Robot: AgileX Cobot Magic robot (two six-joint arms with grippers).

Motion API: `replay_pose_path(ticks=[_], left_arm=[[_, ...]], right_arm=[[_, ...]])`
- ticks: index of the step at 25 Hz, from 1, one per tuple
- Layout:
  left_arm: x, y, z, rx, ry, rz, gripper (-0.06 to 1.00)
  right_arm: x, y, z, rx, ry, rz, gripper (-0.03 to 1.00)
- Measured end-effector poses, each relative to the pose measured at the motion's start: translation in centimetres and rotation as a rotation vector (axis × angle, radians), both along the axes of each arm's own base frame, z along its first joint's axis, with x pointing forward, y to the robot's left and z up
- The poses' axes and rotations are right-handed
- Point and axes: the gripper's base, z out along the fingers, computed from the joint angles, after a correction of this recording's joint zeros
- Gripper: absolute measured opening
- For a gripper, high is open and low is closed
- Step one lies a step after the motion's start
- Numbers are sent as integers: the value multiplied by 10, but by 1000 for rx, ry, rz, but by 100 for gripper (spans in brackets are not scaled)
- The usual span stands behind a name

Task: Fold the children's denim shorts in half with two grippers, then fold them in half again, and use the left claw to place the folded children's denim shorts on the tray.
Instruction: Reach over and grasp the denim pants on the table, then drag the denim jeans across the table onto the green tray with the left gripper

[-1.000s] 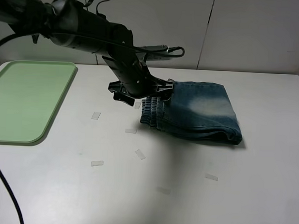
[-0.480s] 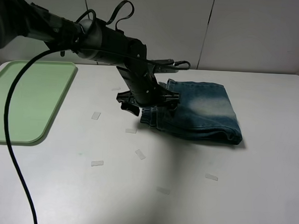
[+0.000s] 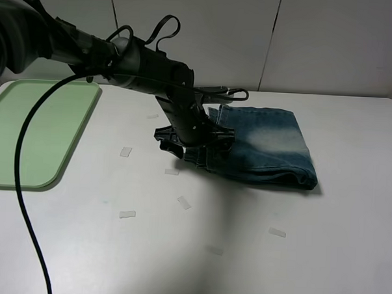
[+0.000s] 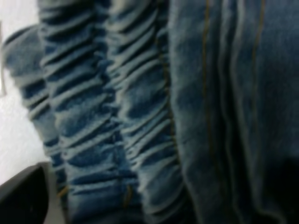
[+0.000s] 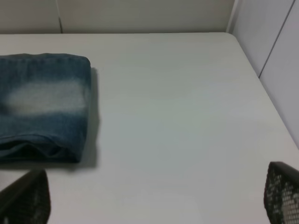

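The folded shorts [image 3: 258, 146] lie near the table's [image 3: 243, 253] far edge, well apart from the tray [image 3: 34, 133]. The left gripper [image 3: 195, 137], jaws wide, hovers at their gathered waistband; the right gripper [image 5: 149, 200] waits wide, holding nothing. Denim is soft and floppy, so I'd pinch all layers at the waistband.

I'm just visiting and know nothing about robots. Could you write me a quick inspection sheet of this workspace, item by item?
Surface: white table, flat, bare-looking.
Job's things: blue faded-wash denim shorts, folded, on the table right of centre; pale green rectangular plastic tray at the left edge, nothing on it.
Clutter: small clear tape strips scattered on the table.
Grippers: left gripper open, down at the shorts' gathered waistband edge; right gripper open, away from the shorts.
Cables: black cable hanging from the left arm.
Surroundings: white wall panels.
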Motion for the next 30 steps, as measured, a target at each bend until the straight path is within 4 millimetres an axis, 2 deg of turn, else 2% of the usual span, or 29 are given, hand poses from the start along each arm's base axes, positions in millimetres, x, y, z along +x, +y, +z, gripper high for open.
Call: replay_pose_path(ticks=[20, 24, 30], left_arm=[[2, -3, -1, -20, -31, 1, 98], [1, -3, -2, -18, -29, 1, 90], [1, -3, -4, -16, -27, 2, 71]], right_arm=[[0, 0, 0, 0, 0, 0, 69], [0, 0, 0, 0, 0, 0, 69], [0, 0, 0, 0, 0, 0, 69]])
